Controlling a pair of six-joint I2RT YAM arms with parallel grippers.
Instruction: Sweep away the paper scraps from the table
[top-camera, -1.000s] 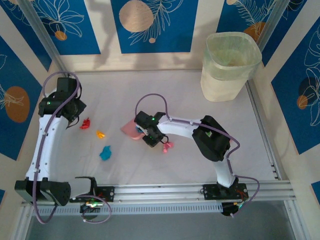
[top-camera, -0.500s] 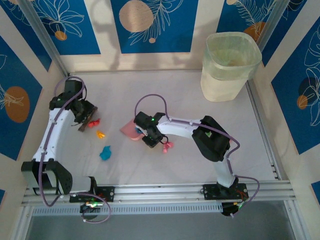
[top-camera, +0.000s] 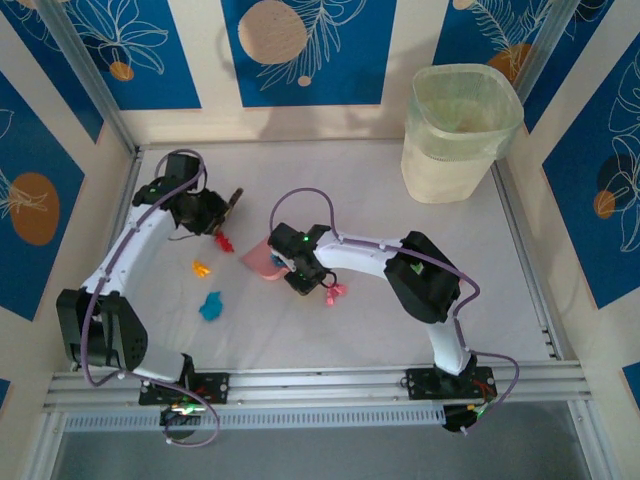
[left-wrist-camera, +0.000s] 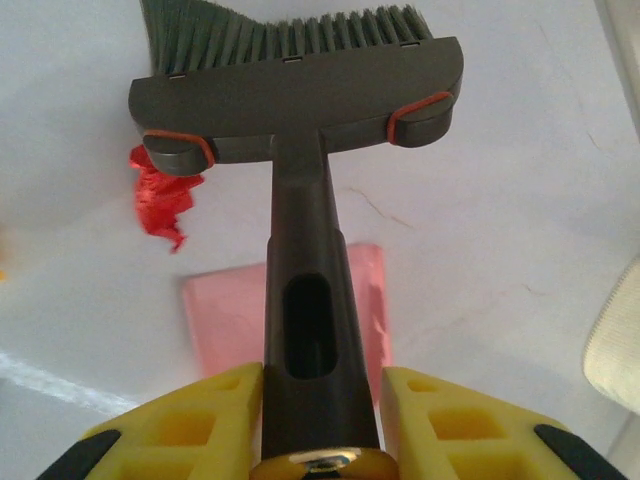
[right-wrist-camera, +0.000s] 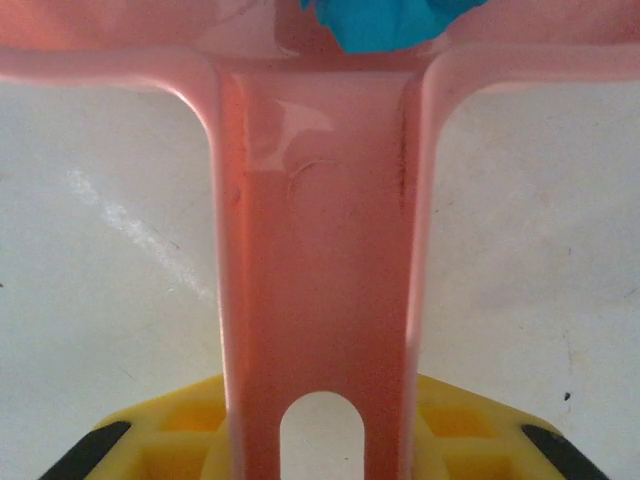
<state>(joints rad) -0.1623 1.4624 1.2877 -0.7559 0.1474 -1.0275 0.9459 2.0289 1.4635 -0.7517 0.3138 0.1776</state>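
I count four paper scraps (top-camera: 224, 241) lying loose on the table (top-camera: 350, 180). A red scrap (left-wrist-camera: 160, 200) sits left of the middle, and an orange scrap (top-camera: 201, 268) and a blue scrap (top-camera: 211, 306) lie nearer to me on the left. A pink scrap (top-camera: 335, 293) lies near the middle, just beside the right arm's wrist. A fifth piece, a second blue scrap (right-wrist-camera: 385, 20), lies in the dustpan (top-camera: 258, 260), cut off by the top edge of the right wrist view. There is one brush (left-wrist-camera: 300, 90), one dustpan and one translucent bin (top-camera: 460, 130) at the far right.

The left gripper (left-wrist-camera: 320, 385) is clenched on the brush handle, with the bristles pointing away from the camera. The red scrap sits at the left end of the brush head; I cannot tell whether the two touch. The right gripper (right-wrist-camera: 320, 405) is clamped around the pink dustpan's handle.

From above, the right wrist hides much of the dustpan, and I cannot tell whether the pink scrap is one piece or two. In the left wrist view the brush handle covers the dustpan's middle, and the bin is cut off at the right edge.
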